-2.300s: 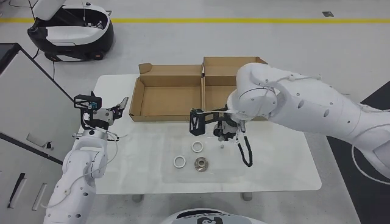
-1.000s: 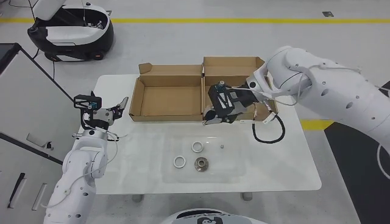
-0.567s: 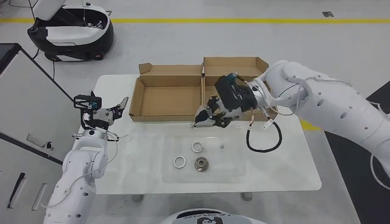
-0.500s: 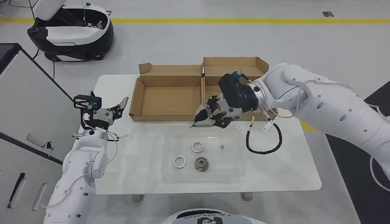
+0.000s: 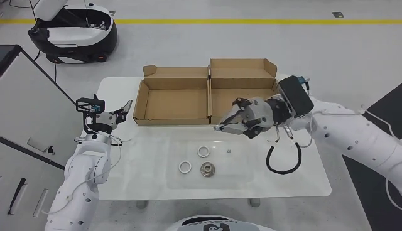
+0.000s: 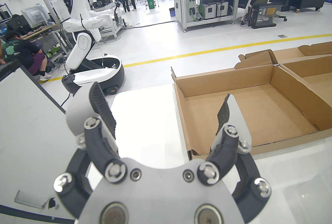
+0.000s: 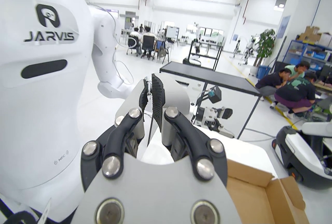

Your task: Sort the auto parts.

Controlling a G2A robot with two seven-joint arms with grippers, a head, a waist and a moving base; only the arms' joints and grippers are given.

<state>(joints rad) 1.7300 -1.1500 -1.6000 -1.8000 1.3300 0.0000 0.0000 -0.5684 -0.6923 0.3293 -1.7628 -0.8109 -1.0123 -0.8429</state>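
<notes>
Two white rings (image 5: 203, 150) (image 5: 185, 166), a metal hub (image 5: 206, 168) and a tiny loose screw (image 5: 229, 150) lie on the white table (image 5: 151, 168) in front of two open cardboard boxes. My right gripper (image 5: 218, 127) hangs over the front wall of the right box (image 5: 242, 83), near the divider between the boxes. It is shut on a small metal screw (image 7: 148, 87) pinched at the fingertips of the right gripper (image 7: 150, 85). My left gripper (image 5: 120, 112) (image 6: 160, 95) is open with nothing in it, over the table's left end, facing the left box (image 5: 169, 102) (image 6: 259, 110).
A black cable loop (image 5: 279, 161) hangs from the right arm above the table's right half. A white wheeled robot base (image 5: 72, 36) stands on the floor beyond the table's far left corner. The near strip of the table is bare.
The right arm lifted near the front of the right box, then drew back to the right, its gripper now pointing left over the box's front wall. The left arm stayed still.
</notes>
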